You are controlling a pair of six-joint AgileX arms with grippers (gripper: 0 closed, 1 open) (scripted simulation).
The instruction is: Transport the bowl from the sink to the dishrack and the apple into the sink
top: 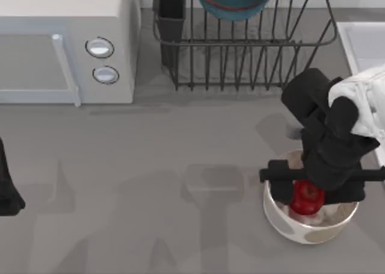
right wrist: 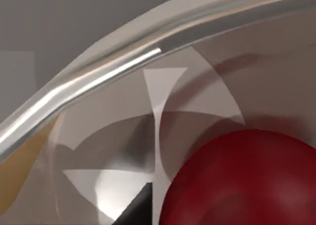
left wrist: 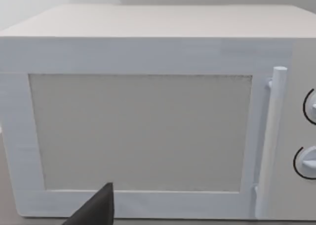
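My right arm reaches in from the 3 o'clock edge of the grey surface, its white-sleeved forearm bending down into the dark wrist so that my right end effector points straight down into the white bowl at about 4 o'clock. The apple sits inside that white bowl, directly under the end effector; in the right wrist view the apple bulges red against the bowl's shiny rim, with one dark fingertip just beside it. I cannot tell whether those fingers have closed on the fruit or stand apart. My left end effector is parked at the 9 o'clock edge, facing the door of the white microwave, and I cannot tell its state either. A blue bowl stands tilted among the bars of the dishrack at 12 o'clock, the black utensil cup at the rack's corner. A corner of the sink lies at 2 o'clock.
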